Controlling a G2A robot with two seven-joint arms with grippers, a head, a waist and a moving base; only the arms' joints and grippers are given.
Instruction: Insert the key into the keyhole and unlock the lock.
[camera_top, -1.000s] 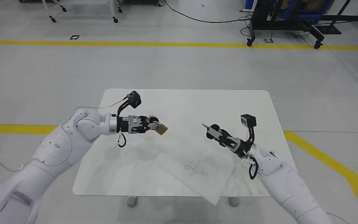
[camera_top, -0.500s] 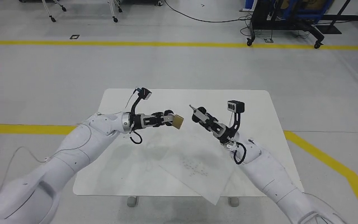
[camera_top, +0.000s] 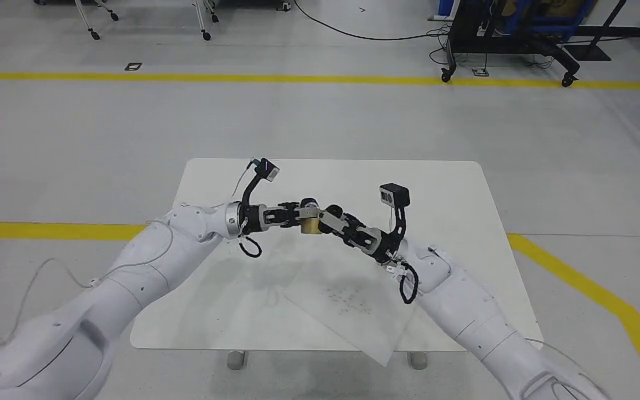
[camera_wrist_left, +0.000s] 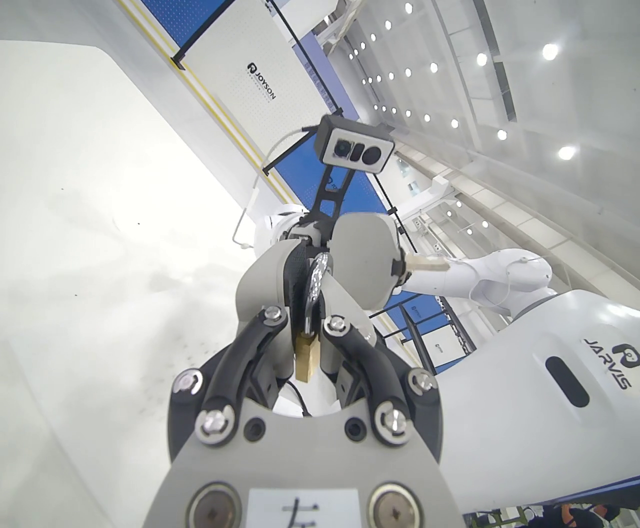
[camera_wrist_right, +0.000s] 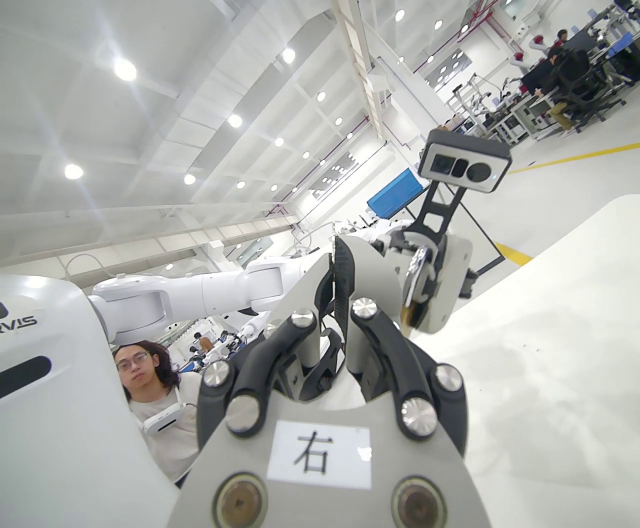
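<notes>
My left gripper (camera_wrist_left: 311, 295) is clamped on the small brass padlock (camera_wrist_left: 306, 362) with a silver shackle, above the white table (camera_top: 440, 190). The right gripper (camera_wrist_right: 334, 280), fingers pressed together, meets the padlock. It probably pinches the key, which I cannot see clearly.

The table and the floor around it

We see a white table (camera_top: 445, 195) with a large thin sheet (camera_top: 345, 305) lying toward its 5 o'clock part, one corner hanging over the near edge. On the grey floor a yellow line (camera_top: 200, 77) runs across at 12 o'clock and a black cable (camera_top: 350, 36) curls beyond it. A black wheeled frame (camera_top: 510, 40) stands at 1 o'clock, and wheeled legs (camera_top: 95, 25) at 11 o'clock.
</notes>
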